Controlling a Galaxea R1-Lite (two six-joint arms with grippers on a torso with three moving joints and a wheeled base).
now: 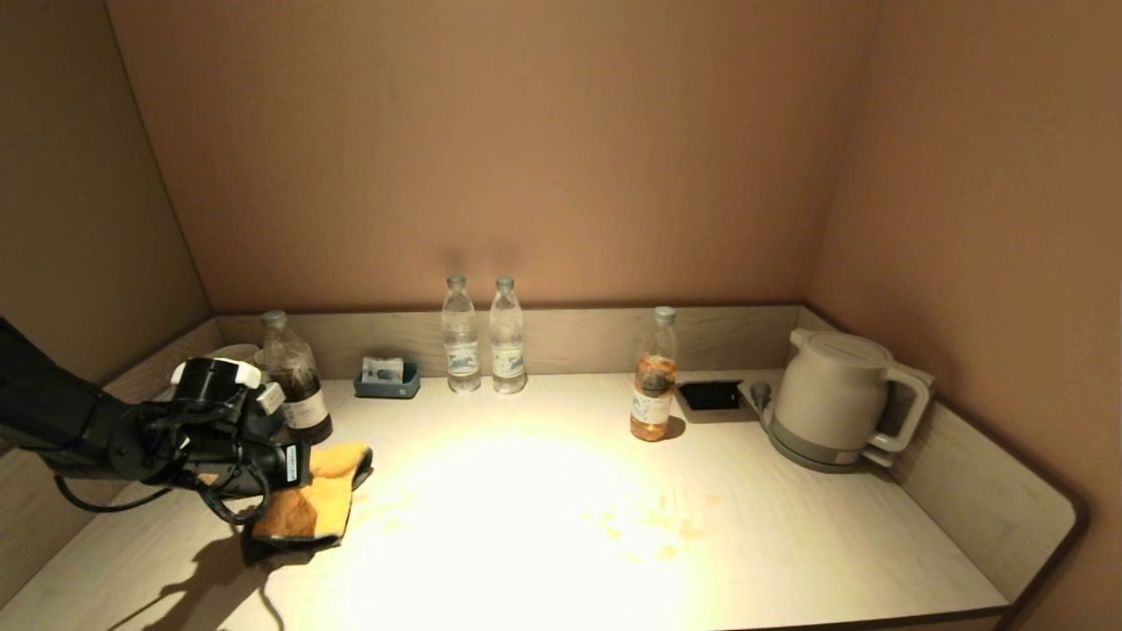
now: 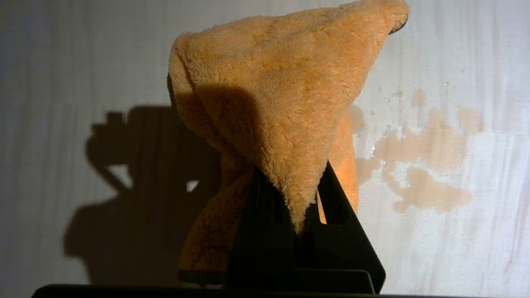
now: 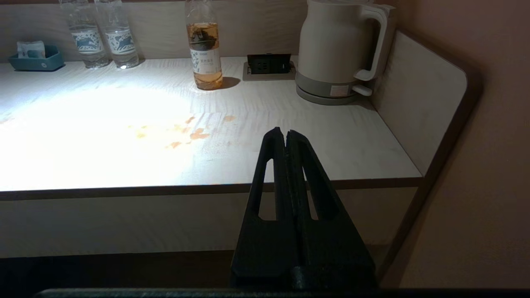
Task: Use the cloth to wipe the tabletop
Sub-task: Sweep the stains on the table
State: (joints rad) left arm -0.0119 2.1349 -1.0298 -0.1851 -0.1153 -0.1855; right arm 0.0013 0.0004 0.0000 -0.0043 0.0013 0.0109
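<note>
The orange fuzzy cloth (image 1: 316,495) hangs from my left gripper (image 1: 294,469) over the left part of the pale wood-grain tabletop (image 1: 543,561). In the left wrist view the gripper (image 2: 292,174) is shut on a fold of the cloth (image 2: 273,95). Its dark edge shows low down. Orange spill stains (image 2: 422,165) lie on the tabletop right beside the cloth. More stains (image 1: 657,521) lie at centre right. I cannot tell whether the cloth touches the surface. My right gripper (image 3: 285,131) is shut and empty, above table height before the table's front edge at the right, out of the head view.
Along the back rim stand a dark bottle (image 1: 294,377), a blue-grey tissue box (image 1: 387,379), two water bottles (image 1: 461,337), a tea bottle (image 1: 655,377), a black socket panel (image 1: 710,396) and a white kettle (image 1: 833,399). A raised rim (image 1: 990,499) bounds the right side.
</note>
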